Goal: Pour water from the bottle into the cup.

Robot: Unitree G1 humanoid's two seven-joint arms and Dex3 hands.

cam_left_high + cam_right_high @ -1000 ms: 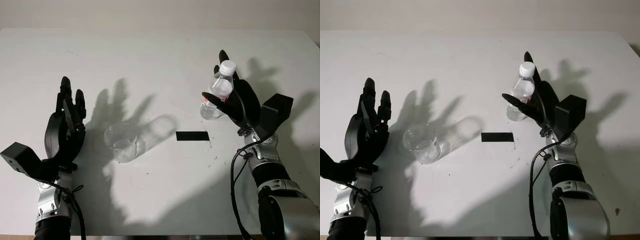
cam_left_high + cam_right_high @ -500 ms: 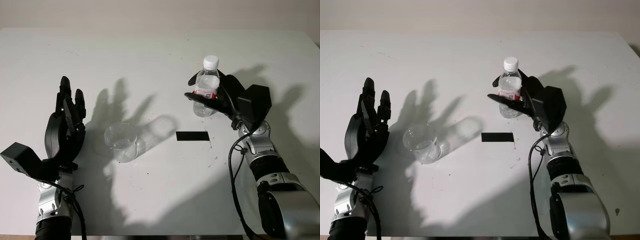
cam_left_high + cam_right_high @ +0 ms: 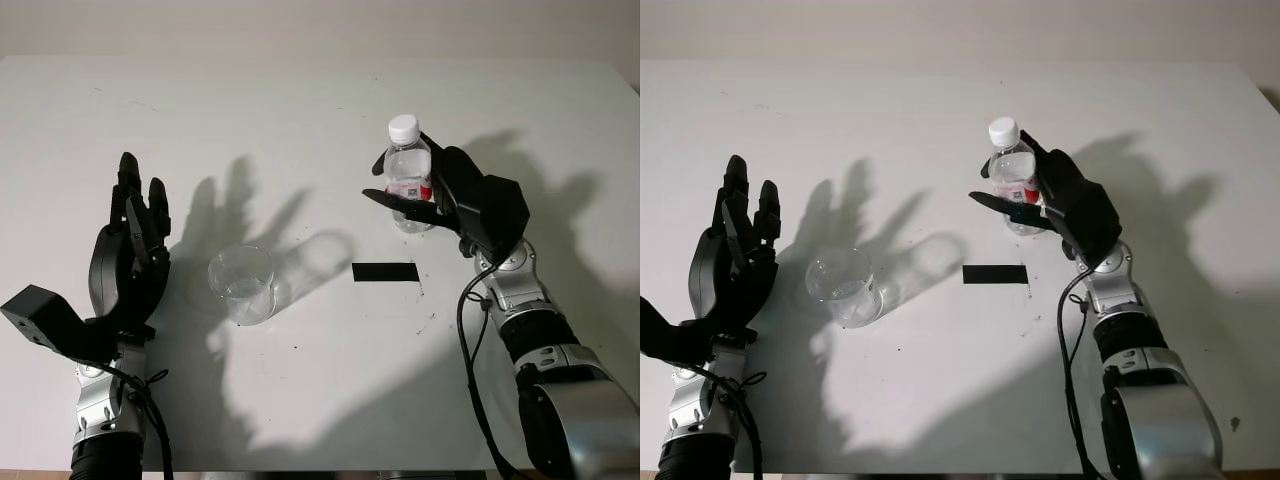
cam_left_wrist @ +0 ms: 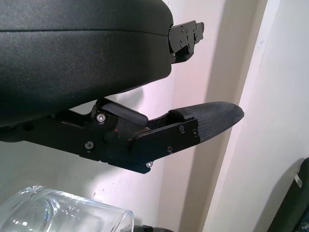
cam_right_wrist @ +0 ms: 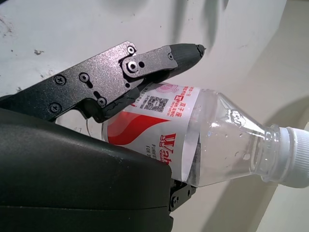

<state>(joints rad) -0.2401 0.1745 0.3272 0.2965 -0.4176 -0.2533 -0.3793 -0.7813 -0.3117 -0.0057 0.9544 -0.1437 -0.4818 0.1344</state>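
Now right hand [image 3: 470, 205] fingers [image 5: 159, 58] pinching capped bottle [image 3: 408, 175], left hand [image 3: 128, 255] open beside cup [image 3: 242, 283]

Bare table [image 3: 330, 130] between bottle [image 3: 408, 180], cup [image 3: 242, 283]

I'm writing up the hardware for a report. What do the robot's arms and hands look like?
Both hands, left hand and right hand, have black shells and black fingers joined by visible screws. A boxy black module sits by each wrist. The forearms are silver metal with black bands and grey casing, and thin black cables loop along them.
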